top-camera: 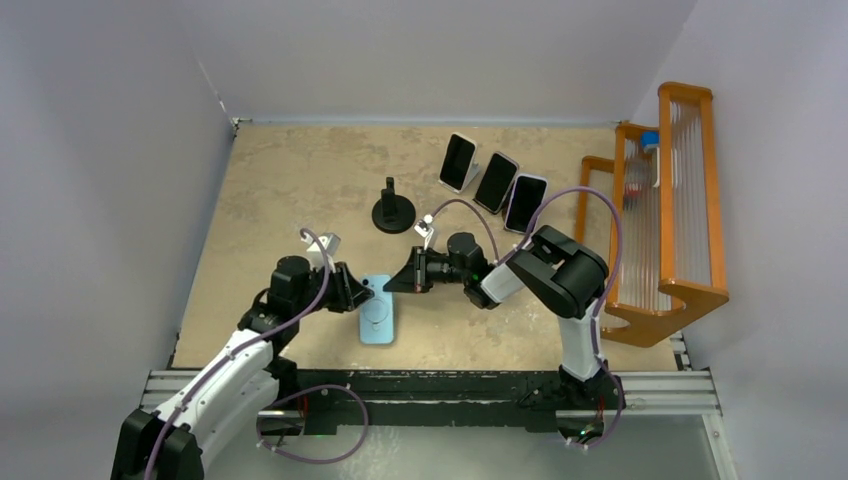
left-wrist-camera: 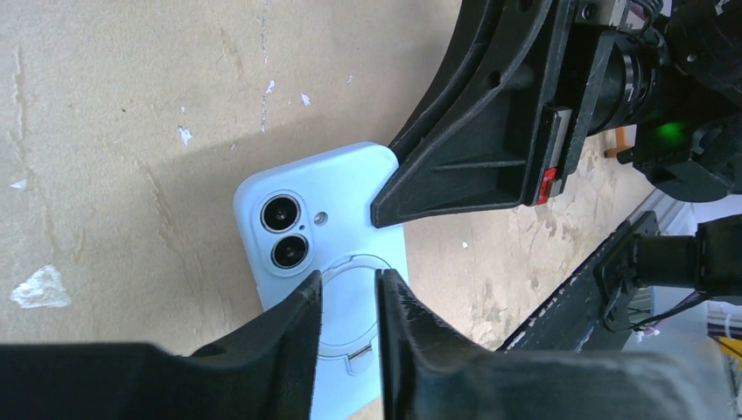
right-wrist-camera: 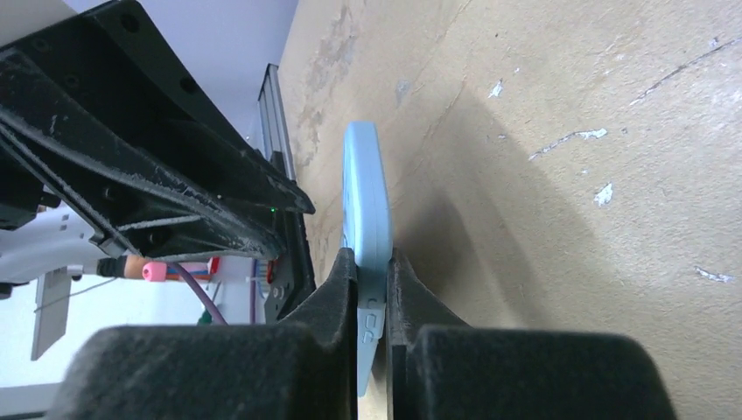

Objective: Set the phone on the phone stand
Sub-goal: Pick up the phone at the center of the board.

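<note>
Phone (top-camera: pixel 378 310), pale blue, is held back up above the table, near the front edge. The right wrist view shows the right gripper (right-wrist-camera: pixel 372 262) clamped on its edge, while the left gripper (left-wrist-camera: pixel 348 293) hovers over it, fingers slightly apart. Stand (top-camera: pixel 393 208) sits at 12 o'clock beyond.

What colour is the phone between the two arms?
The phone is light blue, clearest in left wrist view.

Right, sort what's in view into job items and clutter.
Job:
blue phone
black phone stand
right gripper, shut on the phone's edge
left gripper, open over the phone's back

Lying about:
three propped phones at the back
wooden rack on the right
</note>
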You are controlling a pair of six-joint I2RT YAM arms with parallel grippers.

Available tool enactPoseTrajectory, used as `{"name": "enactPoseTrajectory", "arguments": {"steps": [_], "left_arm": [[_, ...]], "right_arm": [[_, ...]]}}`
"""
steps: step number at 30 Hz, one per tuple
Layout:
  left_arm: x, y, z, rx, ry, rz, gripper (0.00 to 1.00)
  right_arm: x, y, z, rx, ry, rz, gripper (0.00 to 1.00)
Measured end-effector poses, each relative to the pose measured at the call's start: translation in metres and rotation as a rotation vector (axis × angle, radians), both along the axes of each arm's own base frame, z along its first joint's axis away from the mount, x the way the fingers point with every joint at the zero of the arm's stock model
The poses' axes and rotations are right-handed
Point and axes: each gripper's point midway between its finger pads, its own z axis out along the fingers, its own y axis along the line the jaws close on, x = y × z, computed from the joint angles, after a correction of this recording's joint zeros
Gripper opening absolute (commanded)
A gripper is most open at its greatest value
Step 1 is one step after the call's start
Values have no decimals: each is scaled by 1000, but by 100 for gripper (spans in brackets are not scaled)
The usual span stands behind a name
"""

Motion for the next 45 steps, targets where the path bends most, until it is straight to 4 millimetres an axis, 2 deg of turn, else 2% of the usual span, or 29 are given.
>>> {"name": "enactPoseTrajectory", "arguments": {"steps": [3, 6, 8, 11, 13, 16, 21, 25, 30, 36, 42, 45], "left_arm": [[0, 2, 1, 5, -7, 9, 53], [0, 3, 2, 10, -29, 9, 63], [0, 3, 1, 13, -57, -1, 66], [0, 0, 2, 19, -95, -25, 66], [2, -5, 7, 25, -148, -60, 66], [6, -12, 13, 43, -221, -99, 67], [3, -38, 26, 105, -415, -230, 68], [1, -64, 34, 187, -612, -328, 70], [-1, -84, 35, 317, -820, -354, 71], [13, -81, 25, 474, -944, -272, 75], [22, -79, 26, 498, -968, -218, 75], [23, -82, 23, 498, -967, -225, 71]], "right_arm": [[1, -1, 2, -2, 18, -15, 0], [3, -14, 4, -37, 89, -84, 0], [10, -26, 11, -61, 137, -151, 0], [32, -46, 27, -106, 164, -300, 0], [49, -60, 44, -141, 182, -424, 0], [63, -74, 66, -178, 219, -563, 0], [90, -94, 93, -303, 310, -794, 0], [90, -107, 88, -371, 366, -867, 0], [71, -122, 60, -492, 465, -889, 0], [64, -121, 55, -511, 494, -887, 0], [62, -119, 56, -505, 505, -872, 0], [61, -116, 57, -496, 511, -861, 0]]}}
